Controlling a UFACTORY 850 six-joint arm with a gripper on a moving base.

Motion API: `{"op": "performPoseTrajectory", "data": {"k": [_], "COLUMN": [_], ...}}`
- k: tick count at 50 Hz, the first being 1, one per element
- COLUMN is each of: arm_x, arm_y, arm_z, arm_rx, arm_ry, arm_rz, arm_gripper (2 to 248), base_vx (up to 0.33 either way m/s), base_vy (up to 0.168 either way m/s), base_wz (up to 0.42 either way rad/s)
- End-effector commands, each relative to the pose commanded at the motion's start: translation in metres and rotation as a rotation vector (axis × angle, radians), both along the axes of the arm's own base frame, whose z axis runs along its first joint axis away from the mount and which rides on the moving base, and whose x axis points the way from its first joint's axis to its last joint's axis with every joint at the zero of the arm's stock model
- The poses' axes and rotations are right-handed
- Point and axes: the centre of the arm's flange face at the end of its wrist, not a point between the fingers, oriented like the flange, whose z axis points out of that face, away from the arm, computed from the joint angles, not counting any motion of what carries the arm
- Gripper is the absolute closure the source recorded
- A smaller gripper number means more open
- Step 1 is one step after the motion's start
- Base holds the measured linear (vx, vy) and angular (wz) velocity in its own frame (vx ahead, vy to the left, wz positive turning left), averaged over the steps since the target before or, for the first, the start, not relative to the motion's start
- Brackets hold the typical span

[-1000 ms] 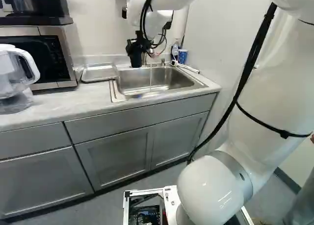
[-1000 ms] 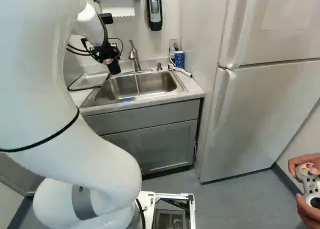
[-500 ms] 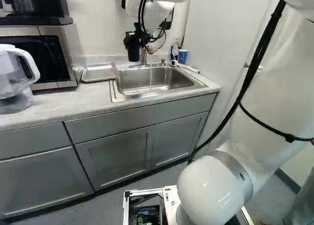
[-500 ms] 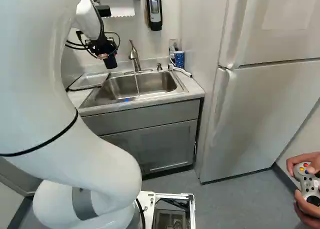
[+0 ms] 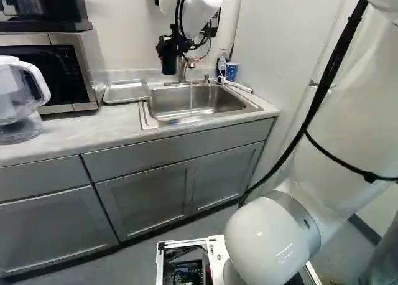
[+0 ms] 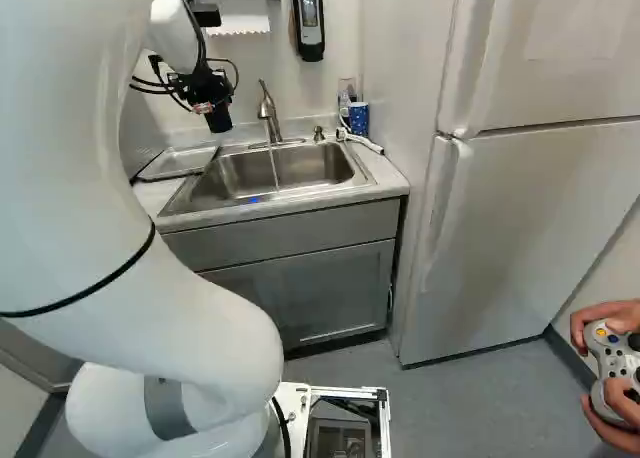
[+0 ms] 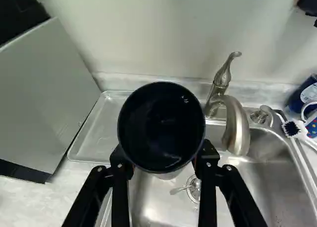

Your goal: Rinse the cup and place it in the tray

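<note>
Dark cup (image 5: 168,63) held aloft, metal tray (image 5: 126,93) on the countertop (image 5: 81,126)

The round-mouthed cup is in the air near the sink (image 5: 208,104), roughly upright, its opening upward. The shallow, rimmed tray lies flat beside the sink.

Kitchen area, sink (image 5: 198,104) with faucet (image 6: 268,113), microwave (image 5: 46,70), tall fridge (image 6: 520,198)
</note>
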Motion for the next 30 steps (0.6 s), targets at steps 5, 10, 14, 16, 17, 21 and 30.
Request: {"op": "performPoseTrajectory", "data": {"k": [5, 10, 14, 16, 17, 21, 30], "arm_x": [0.0000, 0.0000, 0.0000, 0.0000, 0.0000, 0.0000, 0.0000], "arm_y": [0.0000, 0.0000, 0.0000, 0.0000, 0.0000, 0.0000, 0.0000], "arm_z": [0.0000, 0.0000, 0.0000, 0.0000, 0.0000, 0.0000, 0.0000], "arm_rx": [0.009, 0.039, 0.069, 0.085, 0.093, 0.125, 0.199], "arm_ry": [0.004, 0.016, 0.028, 0.034, 0.038, 0.051, 0.081], "arm_rz": [-0.006, -0.026, -0.046, -0.056, -0.062, -0.083, -0.132], "arm_gripper": [126, 126, 126, 126, 126, 126, 126], "base_vx": [0.000, 0.000, 0.000, 0.000, 0.000, 0.000, 0.000], "base_vy": [0.000, 0.000, 0.000, 0.000, 0.000, 0.000, 0.000], "base_wz": [0.000, 0.000, 0.000, 0.000, 0.000, 0.000, 0.000]}}
